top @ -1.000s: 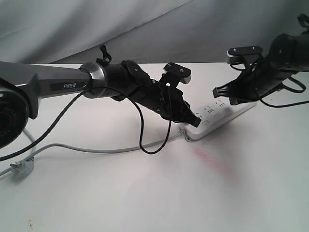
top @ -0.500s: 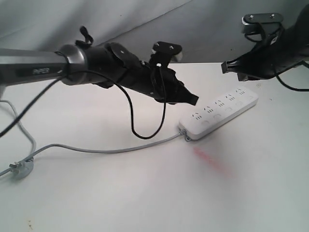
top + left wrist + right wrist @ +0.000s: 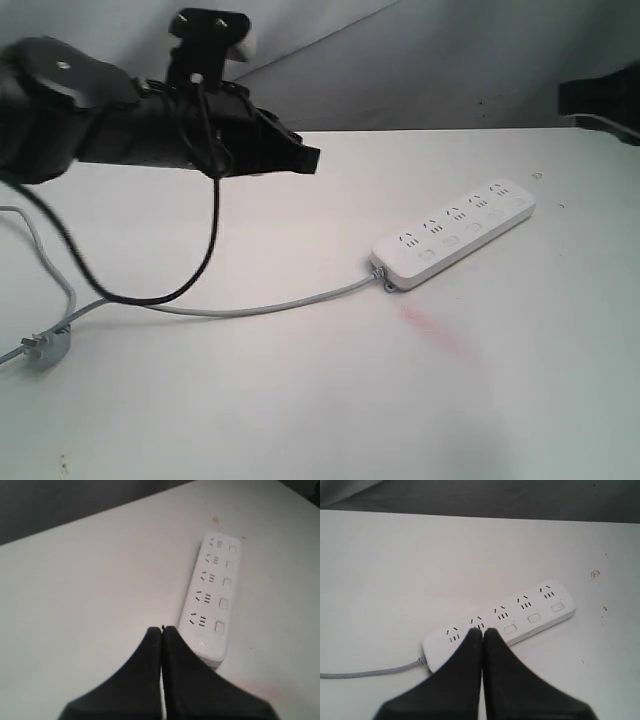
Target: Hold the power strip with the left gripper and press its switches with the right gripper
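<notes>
Power strip (image 3: 455,232) lies flat on the white bench (image 3: 300,420), right of centre in the exterior view. Its long axis runs 8 to 2 o'clock, and nothing touches it. Body: rigid, smooth white plastic with rounded ends, judged light and liable to skid when pressed. Recommended hold: across the narrow width at the 8 o'clock end, by the grey cord (image 3: 270,306), clear of the switches (image 3: 534,617). Left end effector (image 3: 161,630) and right end effector (image 3: 482,630): fingers together, empty, both clear of the strip.

White table (image 3: 300,410) carries the power strip (image 3: 455,232) — its cord (image 3: 270,308) and plug (image 3: 45,346).
</notes>
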Tool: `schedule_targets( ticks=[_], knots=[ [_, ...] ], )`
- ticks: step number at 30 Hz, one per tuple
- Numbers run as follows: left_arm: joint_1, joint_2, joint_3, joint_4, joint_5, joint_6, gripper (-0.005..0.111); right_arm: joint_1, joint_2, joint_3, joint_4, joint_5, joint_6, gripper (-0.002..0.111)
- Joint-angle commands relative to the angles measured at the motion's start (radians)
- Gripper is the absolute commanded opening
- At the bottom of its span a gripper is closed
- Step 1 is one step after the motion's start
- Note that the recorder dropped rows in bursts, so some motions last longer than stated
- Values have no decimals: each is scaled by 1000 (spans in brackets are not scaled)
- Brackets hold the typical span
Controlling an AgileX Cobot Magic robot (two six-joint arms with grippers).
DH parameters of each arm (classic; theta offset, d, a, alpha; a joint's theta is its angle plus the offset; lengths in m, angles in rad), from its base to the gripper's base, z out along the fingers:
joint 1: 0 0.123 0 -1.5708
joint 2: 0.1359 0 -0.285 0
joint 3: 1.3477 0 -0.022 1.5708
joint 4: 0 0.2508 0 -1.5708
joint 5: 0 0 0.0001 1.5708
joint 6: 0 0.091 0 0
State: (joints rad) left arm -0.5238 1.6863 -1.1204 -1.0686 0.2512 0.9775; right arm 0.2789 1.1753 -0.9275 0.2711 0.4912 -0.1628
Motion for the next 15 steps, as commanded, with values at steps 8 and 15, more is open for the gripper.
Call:
schedule_targets(
  ticks=[8, 15],
  knots=[
    [2, -484, 351, -65, -224, -14, 0, 1, -517, 239, 10, -44, 49, 0],
    [2, -748, 582, -83, -356, -33, 0, 1, -763, 429, -1, -123, 75, 0]
  ],
)
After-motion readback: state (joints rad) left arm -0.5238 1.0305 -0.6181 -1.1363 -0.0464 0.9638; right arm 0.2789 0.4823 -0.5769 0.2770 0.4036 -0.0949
